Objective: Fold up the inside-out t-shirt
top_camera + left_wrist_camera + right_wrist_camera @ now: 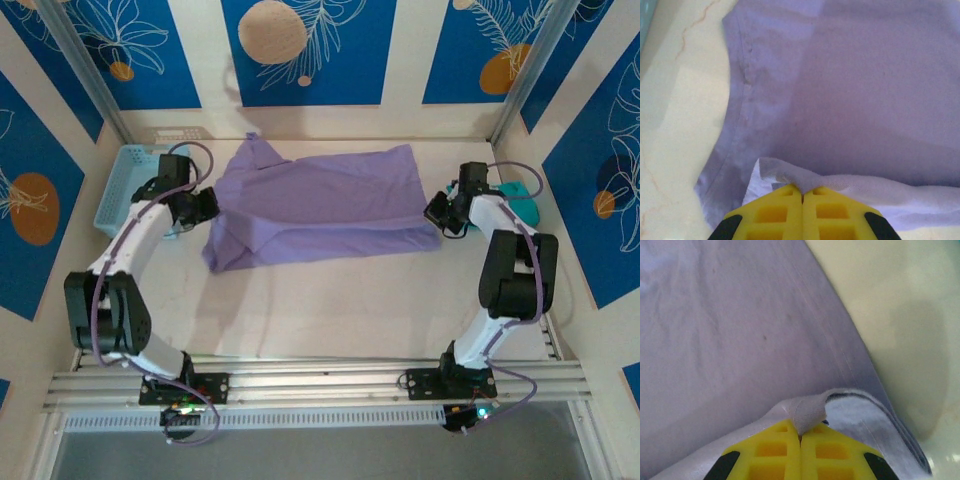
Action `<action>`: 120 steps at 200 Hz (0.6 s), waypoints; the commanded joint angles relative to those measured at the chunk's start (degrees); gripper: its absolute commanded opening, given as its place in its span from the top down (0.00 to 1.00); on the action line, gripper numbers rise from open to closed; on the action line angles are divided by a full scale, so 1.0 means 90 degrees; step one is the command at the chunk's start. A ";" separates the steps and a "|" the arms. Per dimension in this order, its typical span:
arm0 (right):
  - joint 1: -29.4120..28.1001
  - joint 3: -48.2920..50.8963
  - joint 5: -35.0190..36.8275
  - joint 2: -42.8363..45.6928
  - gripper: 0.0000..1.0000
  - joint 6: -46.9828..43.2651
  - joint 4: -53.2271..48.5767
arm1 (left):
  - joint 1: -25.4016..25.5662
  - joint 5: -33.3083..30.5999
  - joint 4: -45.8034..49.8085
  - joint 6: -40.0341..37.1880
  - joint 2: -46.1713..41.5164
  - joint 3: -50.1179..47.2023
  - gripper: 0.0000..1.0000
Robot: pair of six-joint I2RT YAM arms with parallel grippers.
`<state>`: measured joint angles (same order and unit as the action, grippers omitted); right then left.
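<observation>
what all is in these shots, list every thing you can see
t-shirt: one, lavender-purple, lying across the far middle of the table, near edge doubled over
basket: one, light blue, far left of the table, beside the left arm
small shirt: one, teal-green, far right, partly hidden behind the right arm
table: one, cream, under everything
wall panels: several, blue with white leaf drawings and orange circles, around the table
left gripper: one, yellow fingers, shut on the t-shirt's left edge
right gripper: one, yellow fingers, shut on the t-shirt's right edge
</observation>
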<state>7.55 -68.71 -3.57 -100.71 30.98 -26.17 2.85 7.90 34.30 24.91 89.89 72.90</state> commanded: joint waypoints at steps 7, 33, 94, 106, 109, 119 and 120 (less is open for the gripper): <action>-0.0095 -0.0862 0.0069 -0.0771 0.88 -0.0043 0.0030 | -0.0154 -0.0055 -0.0400 -0.0006 0.1068 0.0894 0.97; -0.0172 -0.1957 0.0078 -0.1633 0.67 -0.0214 -0.0291 | -0.0266 -0.0085 -0.0280 0.0142 0.2316 0.2008 0.70; -0.0651 -0.0924 0.0490 -0.0417 0.61 -0.0763 -0.0207 | -0.0360 0.0397 -0.1458 0.0687 0.0974 0.0347 0.46; -0.0859 -0.0389 0.0507 -0.0089 0.60 -0.0747 -0.0125 | -0.0251 0.0687 -0.2233 0.1054 0.0224 -0.0830 0.43; -0.0900 -0.0269 0.0474 -0.0027 0.60 -0.0750 -0.0093 | -0.0212 0.0708 -0.2385 0.1136 0.0066 -0.1065 0.43; -0.1051 -0.0034 0.0445 0.0050 0.60 -0.0777 -0.0100 | -0.0066 0.0814 -0.2779 0.1202 -0.0385 -0.1802 0.41; -0.1062 -0.0018 0.0450 0.0053 0.60 -0.0782 -0.0115 | -0.0050 0.0813 -0.2802 0.1205 -0.0430 -0.1856 0.40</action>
<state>1.21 -73.91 0.01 -103.57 25.78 -26.81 -0.19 9.91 20.16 30.83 95.74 68.51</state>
